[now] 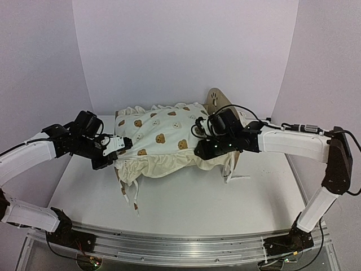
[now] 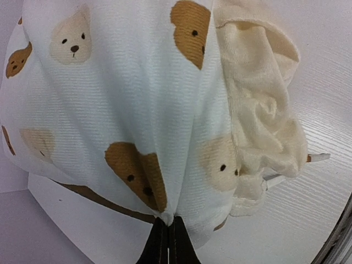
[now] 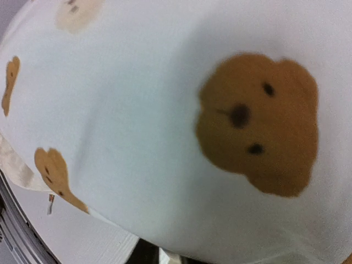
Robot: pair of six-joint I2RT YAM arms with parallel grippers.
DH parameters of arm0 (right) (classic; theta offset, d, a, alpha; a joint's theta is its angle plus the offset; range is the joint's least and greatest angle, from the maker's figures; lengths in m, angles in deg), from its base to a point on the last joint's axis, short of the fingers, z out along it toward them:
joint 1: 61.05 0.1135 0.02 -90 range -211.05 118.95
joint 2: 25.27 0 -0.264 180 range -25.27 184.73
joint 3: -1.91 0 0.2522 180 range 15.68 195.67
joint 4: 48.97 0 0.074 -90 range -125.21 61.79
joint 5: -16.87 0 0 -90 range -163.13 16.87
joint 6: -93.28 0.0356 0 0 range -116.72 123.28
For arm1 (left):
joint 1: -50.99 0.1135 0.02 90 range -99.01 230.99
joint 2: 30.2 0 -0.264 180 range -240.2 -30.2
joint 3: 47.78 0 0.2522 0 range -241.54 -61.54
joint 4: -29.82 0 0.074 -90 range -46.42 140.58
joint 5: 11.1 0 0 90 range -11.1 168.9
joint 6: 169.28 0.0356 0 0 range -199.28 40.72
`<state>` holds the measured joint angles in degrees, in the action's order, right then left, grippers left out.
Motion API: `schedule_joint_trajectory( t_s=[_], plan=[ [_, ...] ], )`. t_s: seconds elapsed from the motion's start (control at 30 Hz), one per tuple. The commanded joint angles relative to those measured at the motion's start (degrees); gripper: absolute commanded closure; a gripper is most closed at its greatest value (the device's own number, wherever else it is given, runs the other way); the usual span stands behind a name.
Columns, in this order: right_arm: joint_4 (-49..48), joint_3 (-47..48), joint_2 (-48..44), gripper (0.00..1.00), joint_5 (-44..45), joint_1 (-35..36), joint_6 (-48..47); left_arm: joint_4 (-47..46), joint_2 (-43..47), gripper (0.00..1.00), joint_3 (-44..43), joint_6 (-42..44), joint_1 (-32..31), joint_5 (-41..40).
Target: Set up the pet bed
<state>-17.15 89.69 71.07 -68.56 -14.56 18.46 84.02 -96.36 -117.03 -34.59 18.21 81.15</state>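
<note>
Both arms are stretched in over the table (image 1: 192, 200) from opposite sides, meeting at the cream bear-print bedding (image 1: 161, 135) heaped in the middle. The left arm reaches in low from the left, forearm nearly level, and the left gripper (image 1: 120, 144) sits right at the bedding's left end. On the left wrist view the dark fingers (image 2: 158, 248) are pressed together with a fold of bear fabric pinched between them, a firm hold on the cloth.

The right arm bends at the elbow out by the table's right edge and runs level to the left, with the right gripper (image 1: 199, 151) pushed up against the bedding's right part. Its wrist camera is filled with fabric and one big brown bear face, all blurred. Only a sliver of dark shows at the bottom edge, so I cannot tell how wide those jaws stand or whether they hold anything.

The pet bed (image 1: 216, 100) is almost wholly covered. Just its rounded wooden headboard with a paw-print cutout pokes up behind the right wrist, at the back right of the heap. Thin ties (image 1: 128, 195) trail off the ruffle onto the table at front left.
</note>
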Motion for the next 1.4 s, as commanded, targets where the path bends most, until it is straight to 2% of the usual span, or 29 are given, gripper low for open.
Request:
schedule_joint_trajectory(
  t_s=[0.0, 0.17, 0.27, 0.4, 0.53, 0.63, 0.7, 0.8, 0.9, 1.03, 1.13, 1.37],
  plan=[
    [5.9, 1.6, 0.5, 0.74, -3.3, -1.6, 1.5, 0.9, -0.4, 0.99, 1.5, 1.8, 0.6, -7.1],
    [7.3, 2.4, -3.2, 0.60, -7.1, -1.6, 0.2, 2.9, 0.6, 0.71, -0.2, 1.0, 0.6, -3.2],
    [7.7, 2.1, -7.6, 0.54, -6.3, -1.6, 0.3, 4.8, 1.5, 0.61, -1.3, 0.6, 0.6, 0.9],
    [11.8, 3.1, -13.6, 0.44, 0.4, -3.1, 1.6, 8.7, 3.2, 0.50, -4.8, 0.1, 0.6, 9.7],
    [18.2, 6.4, -15.3, 0.35, 6.8, -8.3, 3.0, 8.3, 4.0, 0.43, -7.5, -3.3, 0.6, 15.9],
    [19.9, 8.9, -13.3, 0.26, 8.4, -13.2, 3.1, 5.9, 2.7, 0.42, -8.5, -7.4, 0.7, 15.9],
    [19.9, 10.7, -10.6, 0.24, 9.2, -16.0, 1.8, 4.7, 2.6, 0.40, -8.6, -9.2, 0.7, 15.8],
    [19.7, 13.6, -5.4, 0.27, 8.7, -19.1, 0.0, 3.3, 3.1, 0.38, -8.2, -11.2, 0.7, 15.9],
    [19.8, 16.3, -1.2, 0.36, 4.9, -20.3, -0.8, 2.8, 3.8, 0.38, -8.1, -12.4, 0.7, 15.9],
    [20.0, 16.2, 1.6, 0.65, -2.8, -20.2, 1.5, 2.8, 5.0, 0.37, -8.0, -12.7, 0.7, 16.6],
    [20.1, 13.5, 1.1, 0.78, -7.6, -19.9, 6.4, 2.5, 5.8, 0.37, -7.9, -13.1, 0.7, 18.1],
    [21.5, 10.2, -1.9, 0.77, -2.1, -7.9, 10.4, 1.5, 6.0, 0.37, -7.4, -14.3, 0.7, 23.5]
  ],
)
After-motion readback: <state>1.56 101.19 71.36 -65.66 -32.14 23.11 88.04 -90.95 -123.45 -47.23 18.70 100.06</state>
